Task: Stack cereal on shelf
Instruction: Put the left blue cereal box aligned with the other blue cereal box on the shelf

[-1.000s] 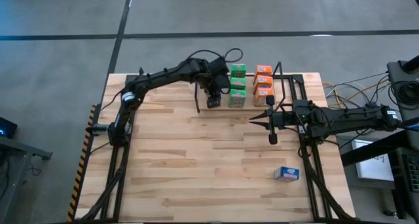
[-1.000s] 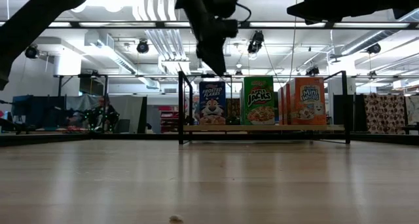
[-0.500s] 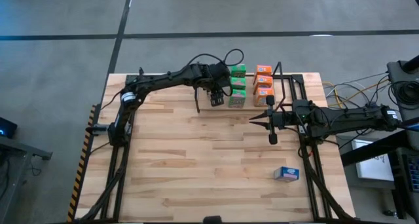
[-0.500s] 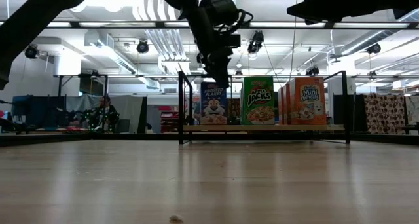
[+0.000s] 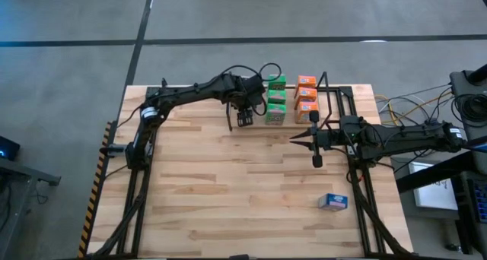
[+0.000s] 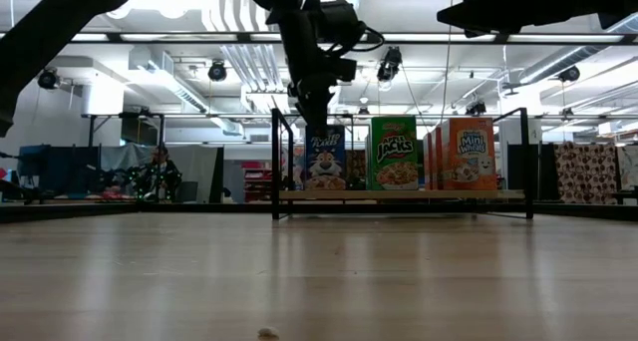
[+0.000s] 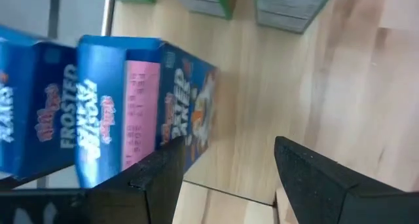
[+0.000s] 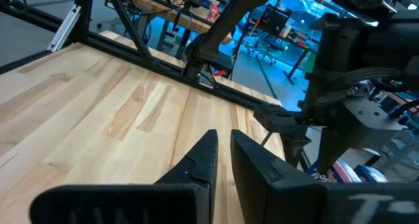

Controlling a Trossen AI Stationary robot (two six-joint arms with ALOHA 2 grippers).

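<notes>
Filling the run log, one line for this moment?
left end effector: open, above blue boxes on shelf | right end effector: shut, idle | stray blue box: on table

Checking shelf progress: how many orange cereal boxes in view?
3, all on the shelf, in one row at its right end: back box, middle box, front box. None seem hidden.

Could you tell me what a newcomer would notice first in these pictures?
Probably the bright cereal boxes lined up on the small shelf at the table's far edge, in blue, green and orange rows. Next, the left hand, open, hovering just in front of the blue boxes. Then one lone blue box lying near the table's front right, while the right hand waits shut above mid-table.
</notes>
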